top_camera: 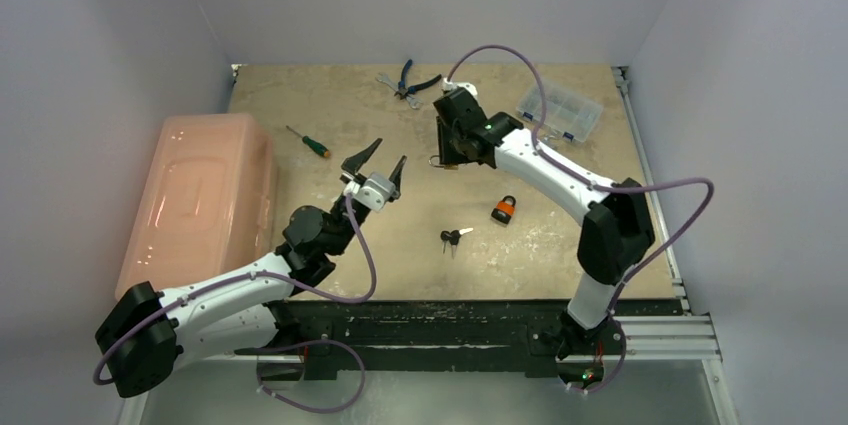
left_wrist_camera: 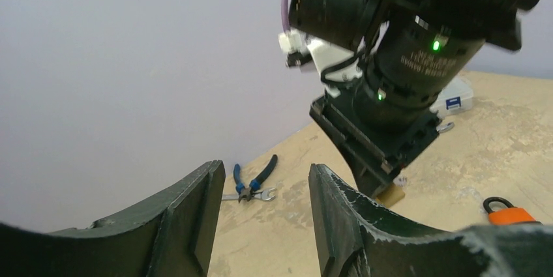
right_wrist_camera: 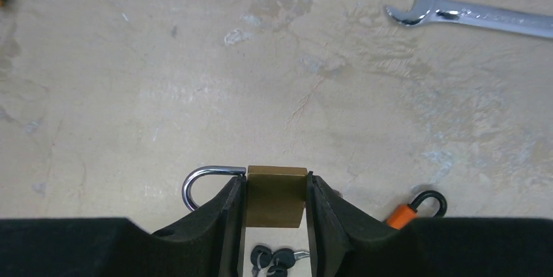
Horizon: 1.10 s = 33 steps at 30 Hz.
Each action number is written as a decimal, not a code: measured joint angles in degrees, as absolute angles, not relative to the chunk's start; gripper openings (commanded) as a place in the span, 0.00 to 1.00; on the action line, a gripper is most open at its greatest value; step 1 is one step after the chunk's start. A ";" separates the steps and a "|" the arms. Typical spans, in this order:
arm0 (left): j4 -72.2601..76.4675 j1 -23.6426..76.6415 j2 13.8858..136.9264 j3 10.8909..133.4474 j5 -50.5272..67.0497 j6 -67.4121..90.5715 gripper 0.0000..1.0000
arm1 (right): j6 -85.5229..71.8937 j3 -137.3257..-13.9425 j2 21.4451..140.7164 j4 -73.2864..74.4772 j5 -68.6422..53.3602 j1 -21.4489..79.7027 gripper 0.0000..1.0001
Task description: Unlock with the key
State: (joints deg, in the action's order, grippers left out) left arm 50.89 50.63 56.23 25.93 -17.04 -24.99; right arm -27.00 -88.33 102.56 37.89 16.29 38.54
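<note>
Tan and scuffed, the surface (top_camera: 300, 95) fills the top view, with a pink translucent plastic bin (top_camera: 200, 195) lying along its 9 o'clock edge. The right arm (top_camera: 555, 170) reaches from 5 o'clock toward the middle. The left arm (top_camera: 220, 300) angles up from 7 o'clock.

The right pincer (right_wrist_camera: 275, 178) is closed down to a narrow gap around the brass padlock (right_wrist_camera: 276, 202). It clamps the lock's body on both flat sides, just at 1 o'clock of the surface's centre. The steel shackle juts out past the finger at 9 o'clock in the wrist view. The lock is held clear of the surface.

The left pincer (top_camera: 391, 150) hangs near the centre with its fingers spread wide and nothing between them, pointing toward the right arm's wrist.

A clear organiser box (top_camera: 560, 112) sits at 2 o'clock. Blue-handled pliers (top_camera: 408, 80) lie at 12 o'clock beside a steel wrench (right_wrist_camera: 482, 17). A green-and-orange screwdriver (top_camera: 306, 141) lies at 10 o'clock. An orange padlock (top_camera: 504, 210) rests at 4 o'clock, apart from both arms. The keys (top_camera: 452, 237), black-headed on a ring, lie free at 6 o'clock, just beside the orange padlock.
</note>
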 measured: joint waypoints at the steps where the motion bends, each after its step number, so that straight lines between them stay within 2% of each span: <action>1: 50.70 50.61 56.12 25.93 -16.19 -25.28 0.55 | -26.72 -87.90 101.14 37.50 16.78 38.54 0.00; 8: 46.87 50.26 56.01 25.93 -8.86 -28.38 0.64 | -25.52 -84.44 93.06 35.88 16.95 38.54 0.00; 12: 44.62 50.26 56.01 25.80 -1.96 -32.62 0.66 | -25.43 -81.52 89.01 35.44 16.14 38.54 0.00; 23: 41.74 50.26 55.96 22.92 12.01 -45.71 0.55 | -23.92 -78.04 79.66 37.39 9.82 38.54 0.00; 33: 39.81 50.26 56.69 22.85 17.65 -49.25 0.53 | -22.37 -77.80 76.58 39.94 3.01 40.21 0.00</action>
